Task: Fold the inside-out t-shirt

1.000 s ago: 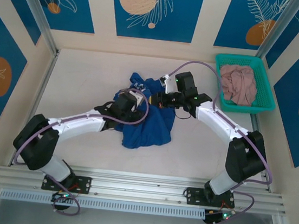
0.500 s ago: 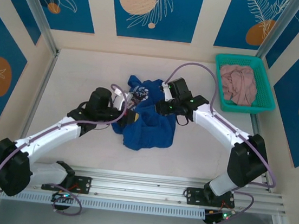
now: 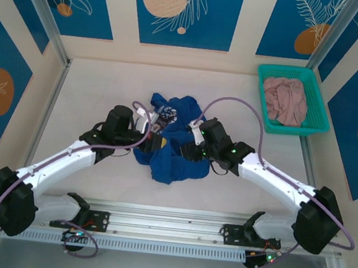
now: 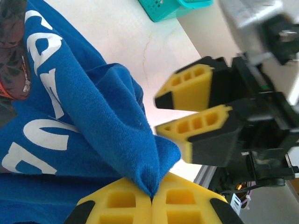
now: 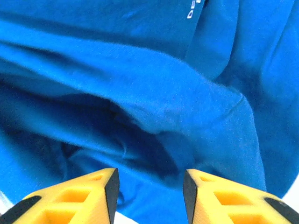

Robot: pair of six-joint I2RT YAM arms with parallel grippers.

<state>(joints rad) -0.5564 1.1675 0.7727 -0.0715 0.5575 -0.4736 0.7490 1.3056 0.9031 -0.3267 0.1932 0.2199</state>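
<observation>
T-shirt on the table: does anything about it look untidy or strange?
Yes. The blue t-shirt lies crumpled in a heap, not spread flat, with a fold pinched in the shut left gripper. The right gripper hangs open over it.

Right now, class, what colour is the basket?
Teal; the basket shows best in the top external view.

At the far right corner of the pale table (image 3: 100, 85) we see a teal mesh basket (image 3: 295, 131), and in it a dusty-pink garment (image 3: 286, 100) — crumpled in a heap. Behind the table we find cream walls with blue panels (image 3: 181, 10) bearing white leaves and orange discs. A ribbed aluminium rail (image 3: 167, 227) runs along the near edge.
</observation>
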